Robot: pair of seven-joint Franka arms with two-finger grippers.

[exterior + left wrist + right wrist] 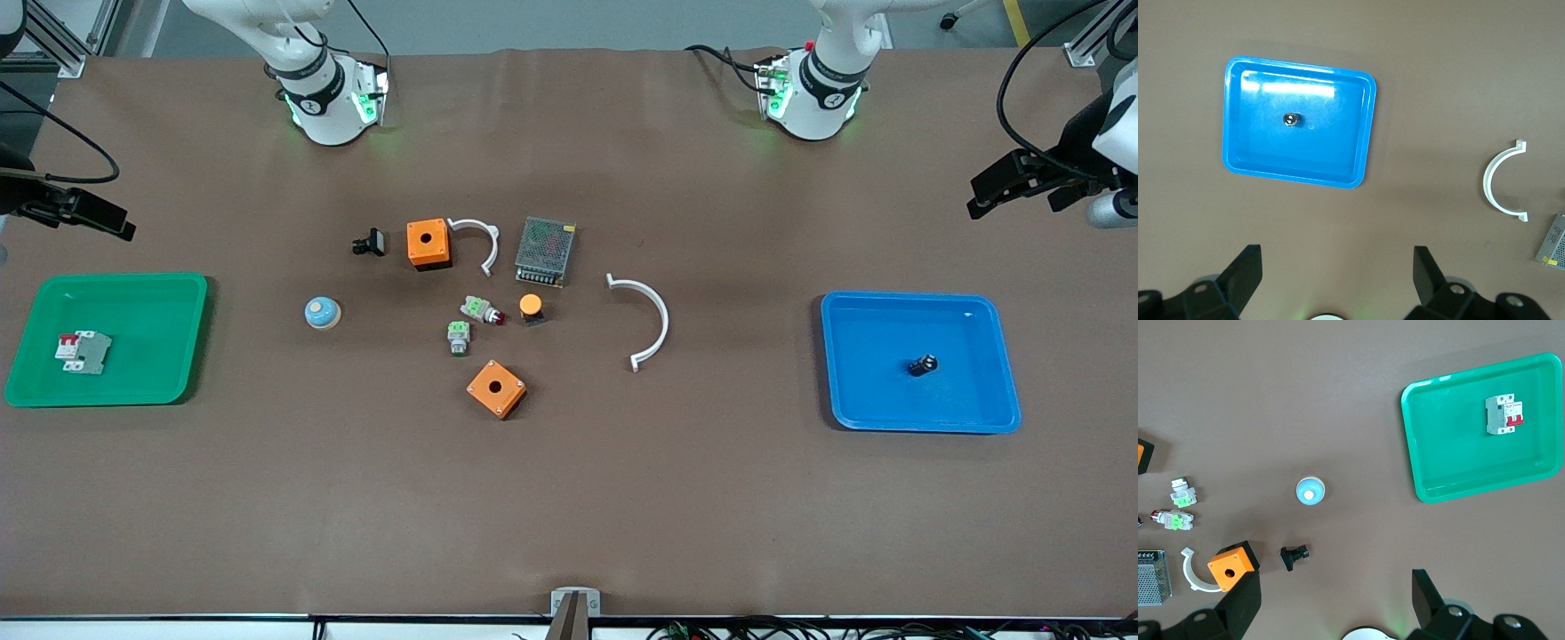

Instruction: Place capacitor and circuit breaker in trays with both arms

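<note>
The capacitor [922,364], a tiny black cylinder, lies in the blue tray [889,409] at the left arm's end of the table; it also shows in the left wrist view [1291,119]. The circuit breaker [83,351], white-grey with red levers, lies in the green tray [160,373] at the right arm's end; it also shows in the right wrist view [1503,415]. My left gripper [1337,273] is open and empty, high over the table between its base and the blue tray [1365,133]. My right gripper [1336,593] is open and empty, high over the table near its base.
Mid-table lie two orange boxes [428,243] [496,388], a black clip part [369,242], a metal mesh box [545,251], two white arcs [480,242] [647,320], a blue dome [321,313], two green-topped parts [459,338] and an orange-capped button [531,307].
</note>
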